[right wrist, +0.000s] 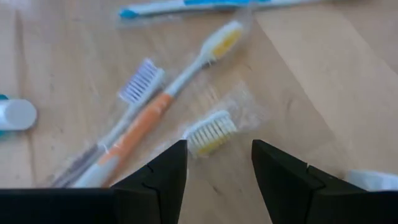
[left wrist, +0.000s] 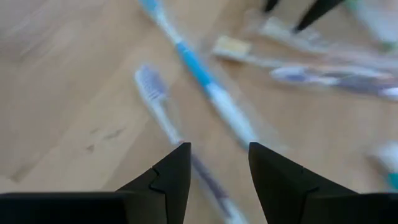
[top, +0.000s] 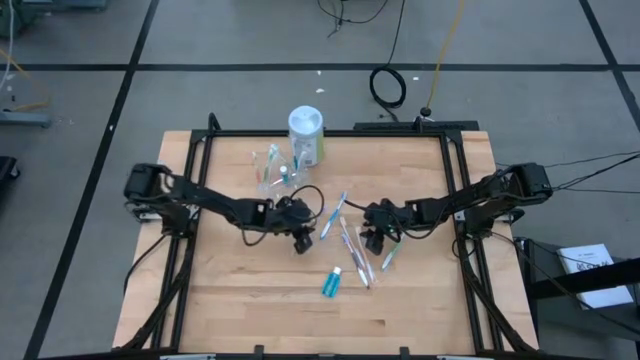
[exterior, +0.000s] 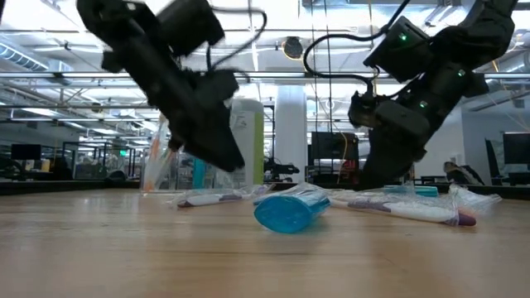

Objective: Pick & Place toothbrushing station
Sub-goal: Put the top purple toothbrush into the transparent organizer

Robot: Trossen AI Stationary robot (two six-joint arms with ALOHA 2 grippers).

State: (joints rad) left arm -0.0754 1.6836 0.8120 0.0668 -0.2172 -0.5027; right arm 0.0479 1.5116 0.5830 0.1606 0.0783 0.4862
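Observation:
A clear plastic cup (top: 270,172) with a few toothbrushes standing in it is at the far middle of the table. Several wrapped pastel toothbrushes (top: 350,240) lie loose at mid-table, and a teal bottle (top: 331,283) lies nearer the front. My left gripper (top: 302,240) is open, low over the left end of the pile; a purple-bristled toothbrush (left wrist: 163,112) runs between its fingers (left wrist: 219,149). My right gripper (top: 372,240) is open over the pile's right side, with a yellow-bristled brush head (right wrist: 210,133) just ahead of its fingers (right wrist: 219,146).
A white-capped canister with a green label (top: 307,135) stands beside the cup at the far edge. A blue-handled brush (left wrist: 199,68) and an orange-handled brush (right wrist: 140,127) lie in the pile. Bare wood lies at the table's near left and right.

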